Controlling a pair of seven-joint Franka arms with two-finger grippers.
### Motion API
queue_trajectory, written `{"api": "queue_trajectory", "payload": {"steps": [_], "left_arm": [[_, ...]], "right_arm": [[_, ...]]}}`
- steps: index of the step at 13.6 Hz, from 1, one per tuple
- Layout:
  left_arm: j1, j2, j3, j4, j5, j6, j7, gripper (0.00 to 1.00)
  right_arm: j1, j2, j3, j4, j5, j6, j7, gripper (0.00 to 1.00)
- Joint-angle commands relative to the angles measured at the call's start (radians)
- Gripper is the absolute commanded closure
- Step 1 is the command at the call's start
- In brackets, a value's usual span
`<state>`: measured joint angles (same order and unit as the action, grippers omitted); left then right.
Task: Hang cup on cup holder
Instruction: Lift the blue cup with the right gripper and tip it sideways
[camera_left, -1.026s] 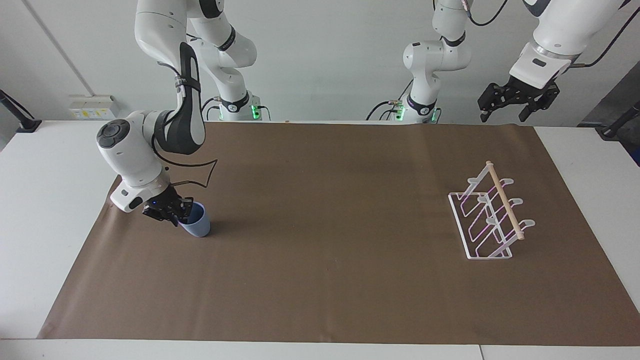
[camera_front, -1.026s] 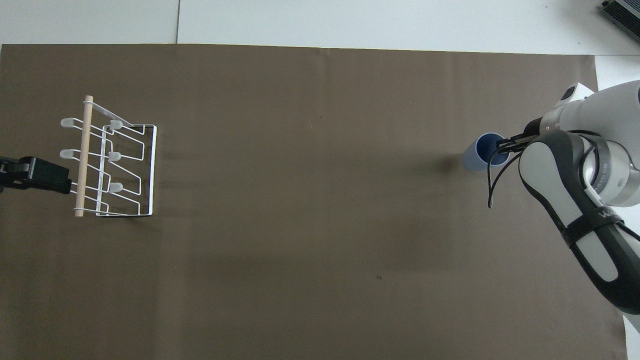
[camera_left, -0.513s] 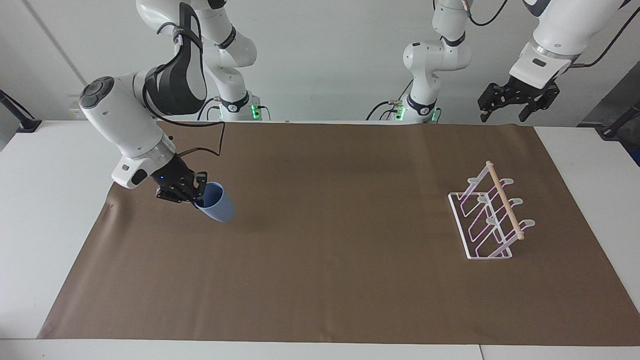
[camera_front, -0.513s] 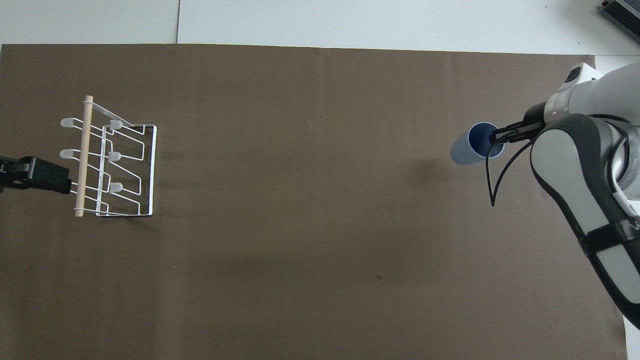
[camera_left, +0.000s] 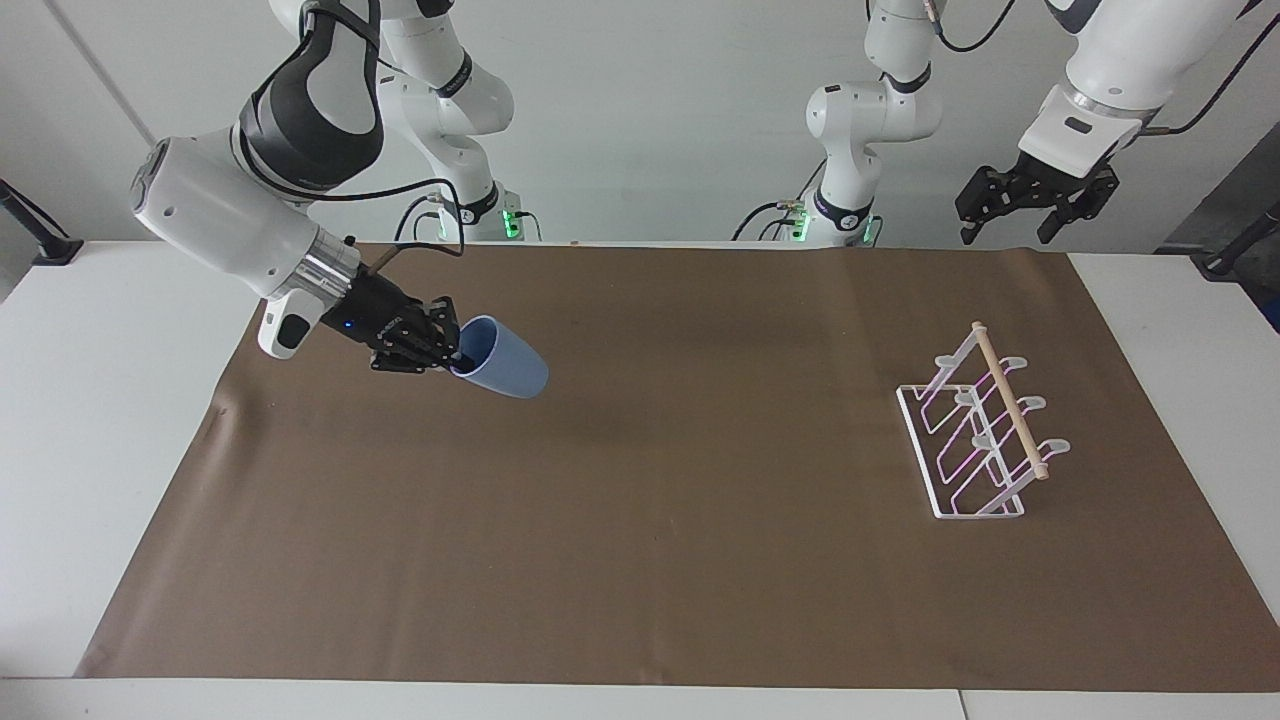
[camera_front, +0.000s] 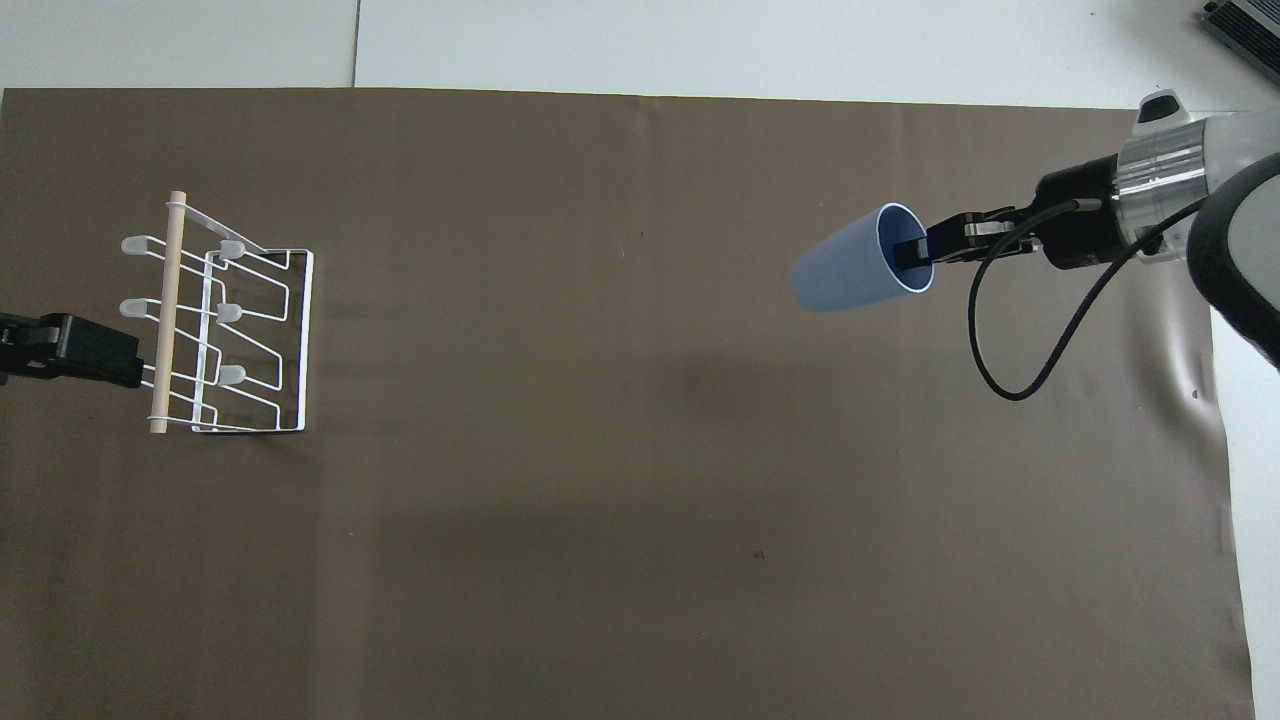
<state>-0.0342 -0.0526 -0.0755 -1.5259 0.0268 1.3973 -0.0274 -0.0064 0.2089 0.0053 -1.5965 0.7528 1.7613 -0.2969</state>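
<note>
My right gripper (camera_left: 455, 352) is shut on the rim of the light-blue cup (camera_left: 505, 372), with one finger inside its mouth. It holds the cup in the air over the brown mat at the right arm's end, tipped partway over with the base pointing toward the left arm's end. The overhead view shows the gripper (camera_front: 915, 250) and the cup (camera_front: 850, 272) the same way. The white wire cup holder (camera_left: 1010, 405) with its wooden dowel stands on the mat at the left arm's end (camera_front: 165, 310). My left gripper (camera_left: 1008, 232) (camera_front: 60, 350) waits open and raised by the mat's edge near that holder.
A brown mat (camera_left: 640, 520) covers most of the white table (camera_left: 100, 400). A black cable (camera_front: 1030, 350) loops from the right wrist. The mat between the cup and the holder is bare (camera_front: 600, 450).
My right gripper lifted the cup off the mat, carried it toward the left arm's end and tipped it from nearly upright to partway over. The left arm has not moved.
</note>
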Motion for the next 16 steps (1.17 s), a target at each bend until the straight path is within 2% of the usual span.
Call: {"api": "queue_trajectory", "payload": {"steps": [1, 4, 7, 9, 13, 16], "left_arm": [[-0.007, -0.020, -0.003, -0.020, 0.010, -0.012, -0.009, 0.00], [-0.007, -0.033, -0.012, -0.017, 0.002, -0.035, -0.038, 0.00], [0.007, -0.032, -0.006, -0.020, -0.119, -0.024, -0.156, 0.00], [0.005, -0.026, -0.007, -0.020, -0.191, 0.006, -0.250, 0.00], [-0.003, -0.016, -0.010, -0.017, -0.384, 0.097, -0.566, 0.00], [-0.006, -0.013, -0.010, -0.016, -0.529, 0.169, -0.792, 0.00]], "right_arm": [[-0.011, -0.019, 0.039, -0.002, 0.129, -0.045, 0.106, 1.00], [-0.004, -0.029, 0.054, -0.007, 0.270, -0.039, 0.217, 1.00], [-0.001, -0.042, 0.054, -0.031, 0.429, -0.049, 0.235, 1.00], [0.000, -0.078, 0.054, -0.101, 0.561, -0.046, 0.257, 1.00], [0.023, -0.118, 0.056, -0.230, 0.741, -0.033, 0.257, 1.00], [0.048, -0.108, 0.058, -0.258, 0.838, -0.002, 0.257, 1.00]]}}
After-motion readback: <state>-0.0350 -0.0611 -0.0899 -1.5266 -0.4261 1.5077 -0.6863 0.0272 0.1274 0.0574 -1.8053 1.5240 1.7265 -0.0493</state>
